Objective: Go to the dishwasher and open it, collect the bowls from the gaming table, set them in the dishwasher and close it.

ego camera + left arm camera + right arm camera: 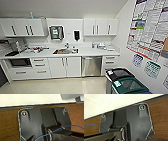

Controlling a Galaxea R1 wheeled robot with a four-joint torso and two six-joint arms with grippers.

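The dishwasher (91, 66) is a stainless-steel panel set under the white counter, right of the sink cabinet doors, and its door stands closed. It lies ahead of me across a stretch of pale floor. The bowls and the gaming table are out of view. In both wrist views the robot's dark plate hangs over a brown wood-grain surface with pale floor beyond.
A white counter (87, 52) carries a sink (65, 51) and small items. White cabinets (64, 66) and drawers run below, wall cupboards above. A microwave (20, 62) sits low at left. Lidded bins (125, 82) stand at front right by a poster-covered wall (150, 32).
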